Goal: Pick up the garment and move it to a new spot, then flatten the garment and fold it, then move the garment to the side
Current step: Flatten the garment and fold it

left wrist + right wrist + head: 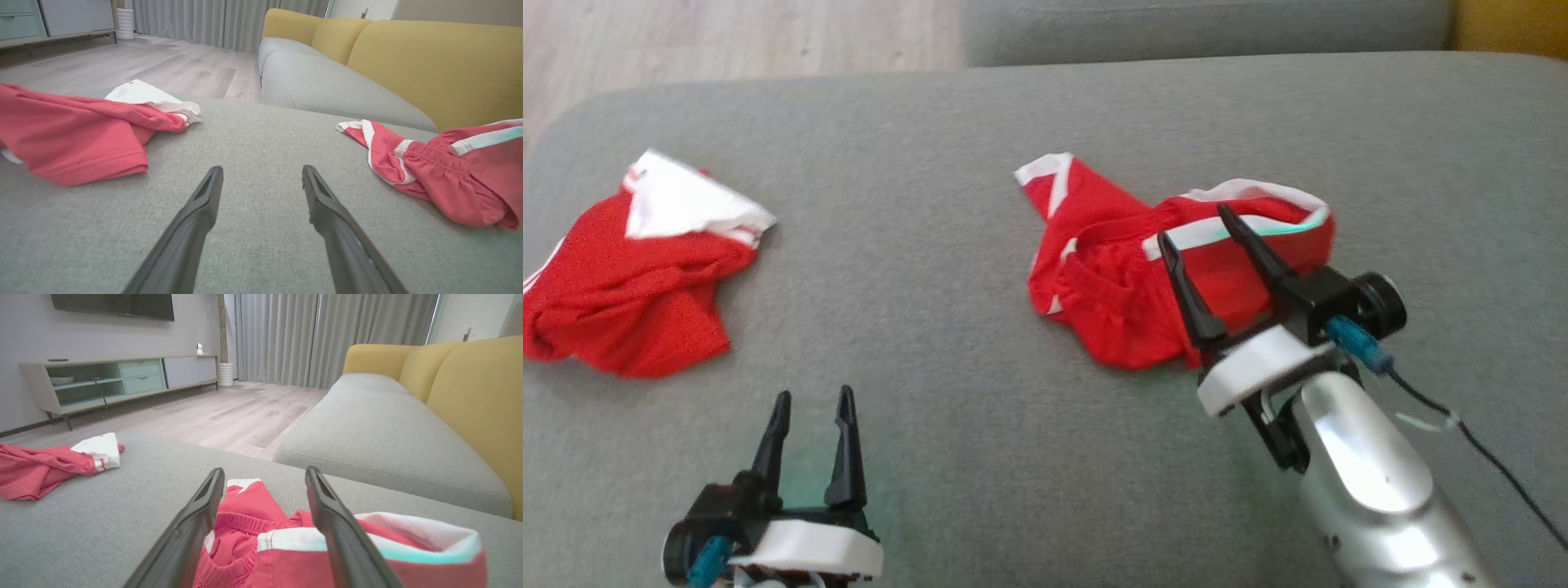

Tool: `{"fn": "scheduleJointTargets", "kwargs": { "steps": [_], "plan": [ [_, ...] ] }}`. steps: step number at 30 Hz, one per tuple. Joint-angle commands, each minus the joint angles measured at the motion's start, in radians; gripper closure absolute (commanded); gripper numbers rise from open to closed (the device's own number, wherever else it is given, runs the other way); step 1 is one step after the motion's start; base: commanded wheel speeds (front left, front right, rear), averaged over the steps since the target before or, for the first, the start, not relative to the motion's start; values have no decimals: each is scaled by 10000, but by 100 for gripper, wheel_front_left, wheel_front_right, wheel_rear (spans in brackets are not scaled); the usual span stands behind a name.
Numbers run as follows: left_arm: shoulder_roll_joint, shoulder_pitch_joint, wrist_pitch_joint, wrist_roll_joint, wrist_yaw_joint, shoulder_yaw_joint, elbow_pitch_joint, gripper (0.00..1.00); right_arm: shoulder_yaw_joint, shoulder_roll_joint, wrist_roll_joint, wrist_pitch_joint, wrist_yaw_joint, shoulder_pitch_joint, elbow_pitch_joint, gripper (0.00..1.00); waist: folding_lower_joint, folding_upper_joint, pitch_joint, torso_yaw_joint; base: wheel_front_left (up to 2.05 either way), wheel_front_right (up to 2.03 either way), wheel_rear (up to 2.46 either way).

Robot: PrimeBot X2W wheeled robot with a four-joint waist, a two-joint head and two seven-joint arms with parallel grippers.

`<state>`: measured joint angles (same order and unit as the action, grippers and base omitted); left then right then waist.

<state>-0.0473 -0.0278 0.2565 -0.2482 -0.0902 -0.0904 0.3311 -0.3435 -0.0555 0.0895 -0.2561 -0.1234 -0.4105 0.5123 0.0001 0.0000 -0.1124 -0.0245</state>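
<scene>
A crumpled red garment [1119,278] with white trim lies right of centre on the grey sofa seat [964,343]. My right gripper [1196,226] hangs open just above its near side, with nothing between the fingers. In the right wrist view the garment [249,522] shows between and below the open right gripper [265,470]. My left gripper [815,394] stands open over bare cushion near the front edge, apart from both cloths. The left wrist view has the left gripper [262,169] pointing between the garment [449,179] and another red cloth.
A second red and white garment [629,269] lies bunched at the seat's left end. A further grey cushion [1201,28] and yellow backrest [429,61] lie beyond. Wooden floor [686,41] is past the seat's far-left edge; a low cabinet [102,379] stands by the wall.
</scene>
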Motion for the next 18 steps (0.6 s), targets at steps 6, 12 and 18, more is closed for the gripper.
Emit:
{"fn": "scheduleJointTargets", "kwargs": {
  "steps": [6,12,18],
  "plan": [
    [-30,-533,53,-246,-95,-61,-140,0,443,53,-524,-54,-73,-1002,1970,0,-1,0,-463,-805,0,0,0],
    [-30,-729,53,-318,-93,-329,-54,0,1016,53,-497,-55,-73,-1457,3300,0,-1,0,-900,-1179,0,0,0],
    [-30,-975,53,-386,-115,-453,-63,0,1134,53,-410,-56,-73,-1713,3268,0,-1,0,-1243,-1446,0,0,0]
  ]
}}
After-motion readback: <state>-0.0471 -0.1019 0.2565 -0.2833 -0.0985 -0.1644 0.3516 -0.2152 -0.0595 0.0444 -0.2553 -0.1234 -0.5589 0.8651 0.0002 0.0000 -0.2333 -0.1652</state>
